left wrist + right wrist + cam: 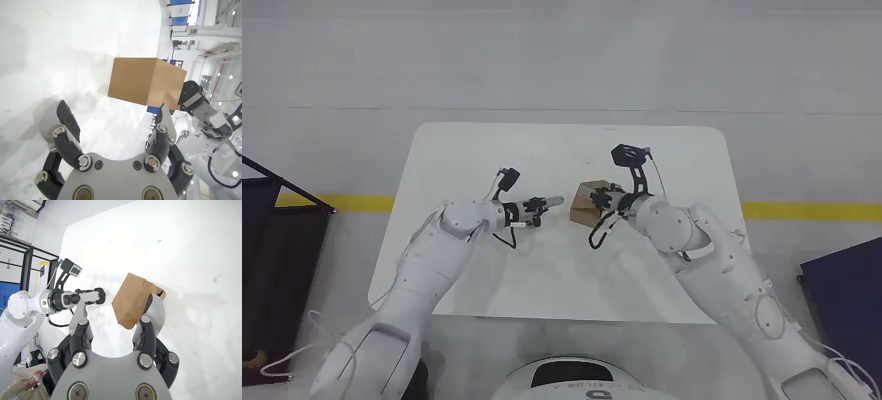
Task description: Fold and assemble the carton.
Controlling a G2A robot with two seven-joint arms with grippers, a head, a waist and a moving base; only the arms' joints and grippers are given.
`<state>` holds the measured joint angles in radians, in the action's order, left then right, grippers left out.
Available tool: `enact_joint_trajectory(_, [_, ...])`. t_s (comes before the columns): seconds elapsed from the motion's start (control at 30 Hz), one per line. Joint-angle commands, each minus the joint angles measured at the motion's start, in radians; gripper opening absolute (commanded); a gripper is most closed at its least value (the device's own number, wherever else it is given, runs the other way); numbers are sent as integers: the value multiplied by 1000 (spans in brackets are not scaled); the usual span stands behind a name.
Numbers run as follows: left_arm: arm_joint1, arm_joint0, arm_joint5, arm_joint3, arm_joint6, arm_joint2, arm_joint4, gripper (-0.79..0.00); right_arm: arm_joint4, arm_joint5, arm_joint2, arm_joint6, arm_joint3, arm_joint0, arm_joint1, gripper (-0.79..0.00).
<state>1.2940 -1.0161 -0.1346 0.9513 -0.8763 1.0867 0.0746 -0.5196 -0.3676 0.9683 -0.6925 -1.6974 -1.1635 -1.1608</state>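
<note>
While the cardboard carton [591, 201] sits near the middle of the bench [482, 160], right end effector [116, 300] gapes, one finger touching it; left end effector [112, 105] open, empty, near.

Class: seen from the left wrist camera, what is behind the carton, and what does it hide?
Behind the carton, one jaw of the right gripper shows past its far edge. The carton covers anything else behind it.

Gap of table [542, 150] between my left gripper [555, 201] and carton [588, 200]: straight pass there. Carton's other side blocked, my right gripper [606, 204] against it. I see room beyond carton toward table's far edge.
</note>
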Motion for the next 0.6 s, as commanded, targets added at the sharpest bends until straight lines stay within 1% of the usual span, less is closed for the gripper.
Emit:
enact_joint_trajectory(0.0, [4,8,22,2,6,-13,1,0,-16,-13,-14,-3,10,9,-4,-262])
enact_joint_trajectory(0.07, [7,13,32,6,6,-25,1,0,-29,-26,-27,-9,18,16,-7,-314])
enact_joint_trajectory(0.13, [11,18,44,9,5,-38,-1,0,-45,-36,-42,-16,24,22,-11,-345])
enact_joint_trajectory(0.23, [18,27,55,3,7,-56,-5,-25,-55,-48,-60,-23,33,31,-17,-360])
enact_joint_trajectory(0.27, [20,31,57,0,8,-62,-8,-31,-60,-51,-68,-25,37,34,-19,-385])
enact_joint_trajectory(0.5, [28,48,46,-29,7,-84,-24,-71,-74,-78,-107,-37,72,63,-36,-400])
enact_joint_trajectory(0.57, [29,51,41,-36,7,-85,-26,-71,-74,-81,-115,-39,81,71,-41,-400])
